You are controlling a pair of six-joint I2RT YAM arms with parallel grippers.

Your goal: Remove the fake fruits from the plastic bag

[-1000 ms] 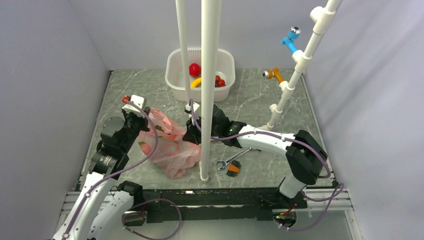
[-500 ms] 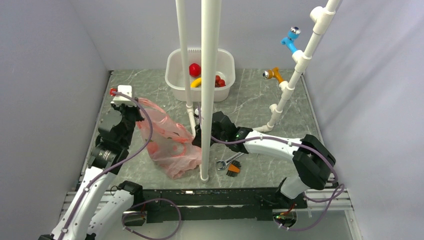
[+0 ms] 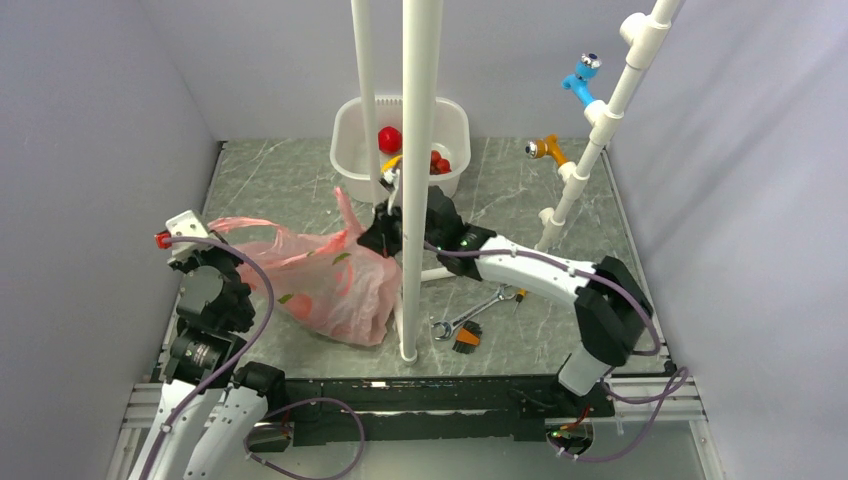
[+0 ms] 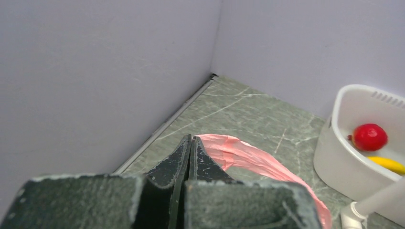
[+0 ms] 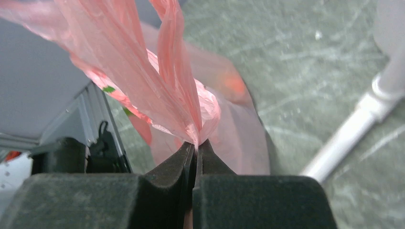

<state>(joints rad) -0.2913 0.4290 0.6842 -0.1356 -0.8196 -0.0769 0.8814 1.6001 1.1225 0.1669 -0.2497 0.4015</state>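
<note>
Over the table [image 3: 300, 190], left of centre, the pink bag [image 3: 330, 285] is stretched btw both arms, prob. to open its mouth. At the back sits the white tub [image 3: 345, 140] w/ a red fruit [image 3: 389, 138] and banana [image 4: 389, 163] in it. One handle is clamped in the left end effector [image 4: 190, 140]; the right end effector [image 5: 196, 145] pinches the other handle. The green and red bits [image 3: 340, 258] are printed on the film; the bag looks empty.

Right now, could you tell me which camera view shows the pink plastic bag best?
The top external view: the whole plastic bag shows, stretched out. The left wrist view shows only a strip of it pinched by the left gripper; the right wrist view shows only bunched film in the right gripper.
</note>
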